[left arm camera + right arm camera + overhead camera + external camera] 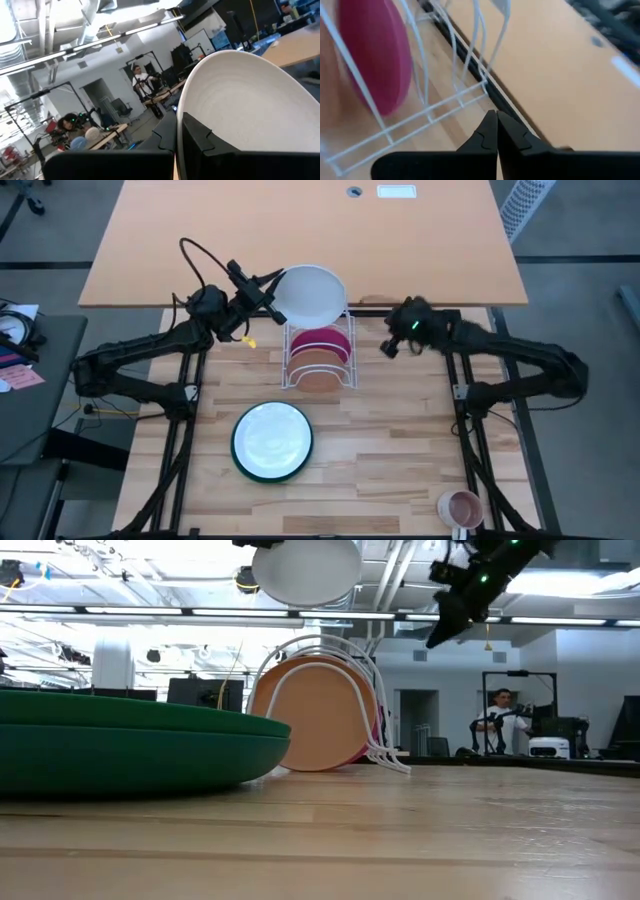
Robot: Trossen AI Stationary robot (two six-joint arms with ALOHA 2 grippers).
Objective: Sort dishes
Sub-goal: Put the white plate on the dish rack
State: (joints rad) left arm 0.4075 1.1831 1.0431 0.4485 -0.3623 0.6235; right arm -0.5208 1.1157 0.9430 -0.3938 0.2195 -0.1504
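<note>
My left gripper point(268, 298) has its jaws clamped on the rim of the round white plate point(311, 294), which it holds in the air above the back of the white wire rack point(318, 358), upper centre of the high view. In the left wrist view the 2 dark fingers point(192, 135) pinch the white plate's point(250, 105) edge. My right gripper point(386, 348) hangs just right of the rack, touching nothing, and in the right wrist view its 2 fingers point(492, 132) are pressed together, empty, over the rack's corner.

I can read no writing anywhere; the white label point(396, 192) at the top of the high view is too small to make out.

My left arm reaches in from the left edge, elbow bent, wrist angled toward the upper right. My right arm comes from the right edge, forearm running left, wrist tipped down.

In the rack stand the round magenta-pink plate point(322, 342) and, in front of it, the round terracotta-brown plate point(312, 715). The large round dark green plate point(272, 442) lies flat on the wooden table point(380, 450), lower centre. A small pink mug point(461, 506) sits at lower right.
</note>
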